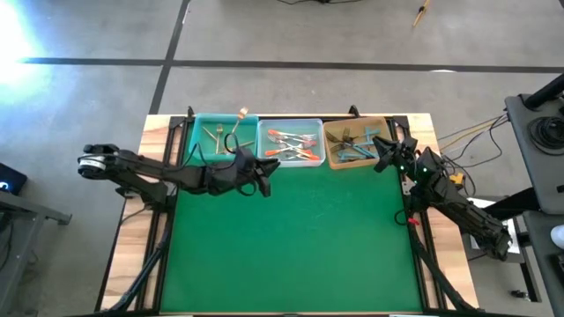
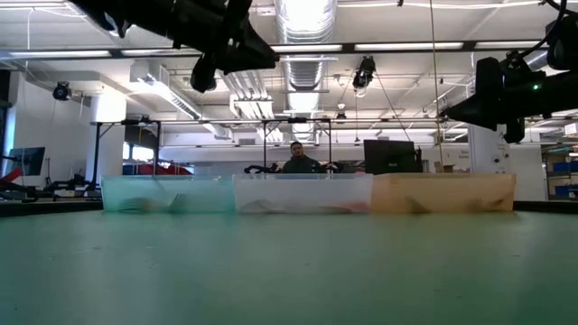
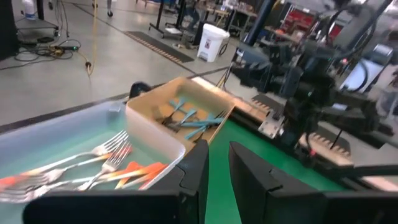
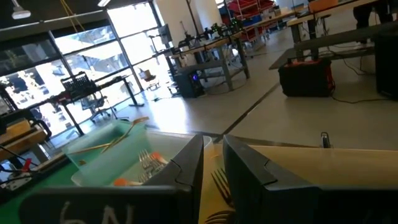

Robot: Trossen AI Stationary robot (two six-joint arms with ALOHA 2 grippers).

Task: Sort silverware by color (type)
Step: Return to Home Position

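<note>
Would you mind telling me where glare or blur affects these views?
High view: bright glare in the top-left corner washes out the floor. Low view: ceiling lights blow out overhead, and the near green table is soft. Left wrist view: the near bin with orange-handled forks is blurred. Right wrist view: the windows are overexposed.

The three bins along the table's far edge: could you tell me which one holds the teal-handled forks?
The tan bin at the right end, by the right gripper; the middle one holds orange-handled forks, the teal one gold forks.

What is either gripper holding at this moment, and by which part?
Nothing. The left gripper and right gripper both hang above the bins with nothing between their nearly closed fingers.
</note>
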